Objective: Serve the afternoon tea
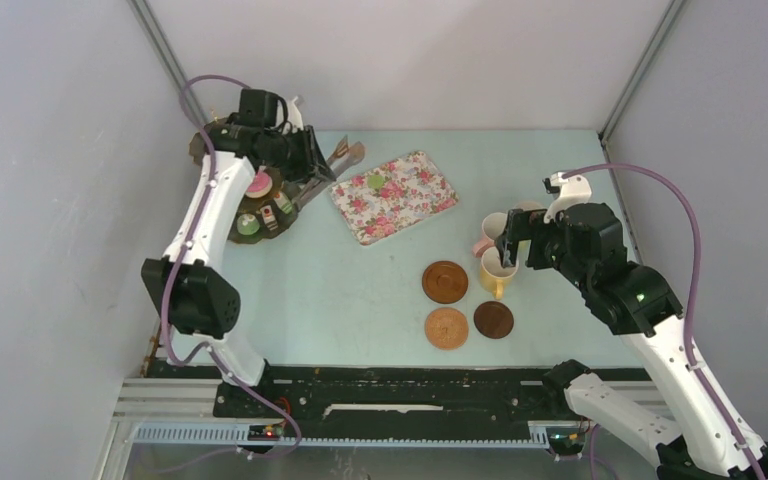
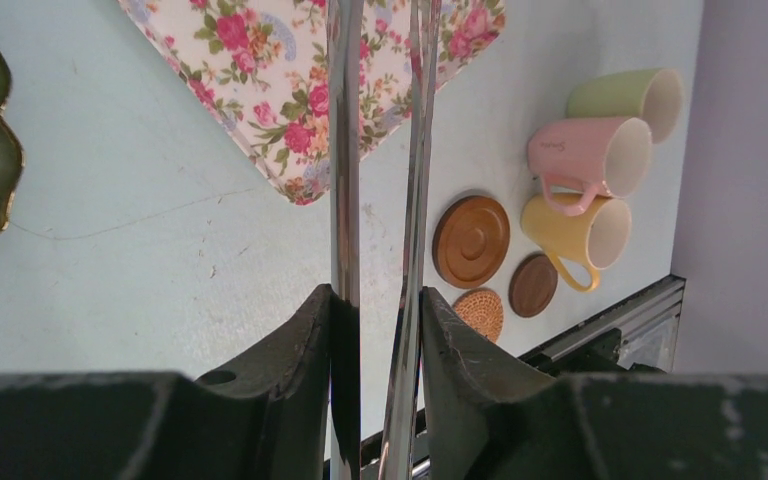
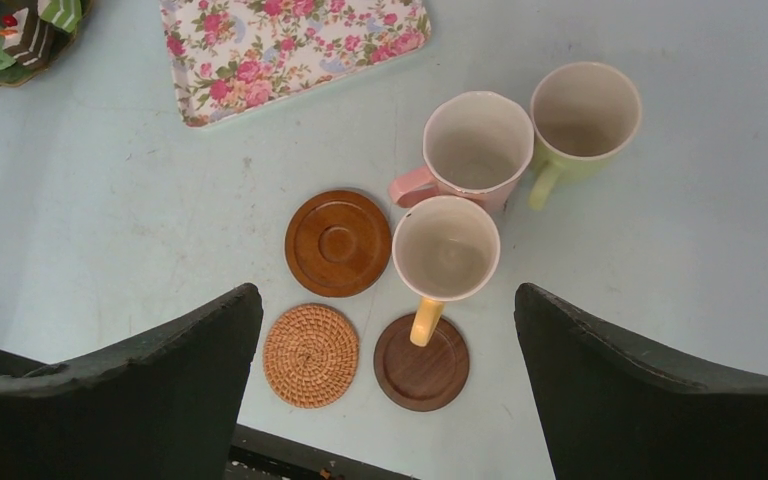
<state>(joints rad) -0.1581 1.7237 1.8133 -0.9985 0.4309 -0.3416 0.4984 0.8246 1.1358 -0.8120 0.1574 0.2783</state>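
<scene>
My left gripper (image 1: 310, 160) (image 2: 378, 292) is shut on the long metal tongs (image 2: 344, 150), whose two blades run out over the flowered tray; their tips (image 1: 348, 153) show in the top view. It hovers beside the dark scalloped stand (image 1: 238, 236), which holds small toy cakes (image 1: 258, 185). My right gripper (image 1: 510, 240) (image 3: 388, 300) is open and empty above the yellow mug (image 3: 446, 250). The pink mug (image 3: 477, 140) and green mug (image 3: 585, 110) stand just behind it. Three round coasters lie near the yellow mug: reddish wood (image 3: 337, 242), woven (image 3: 310, 355) and dark wood (image 3: 421, 362).
The flowered rectangular tray (image 1: 400, 200) lies at the table's middle back, with a small green piece (image 1: 375, 182) on it. The stand's edge also shows in the right wrist view (image 3: 10, 60). Enclosure walls stand left, right and behind. The black rail (image 1: 390, 395) runs along the near edge.
</scene>
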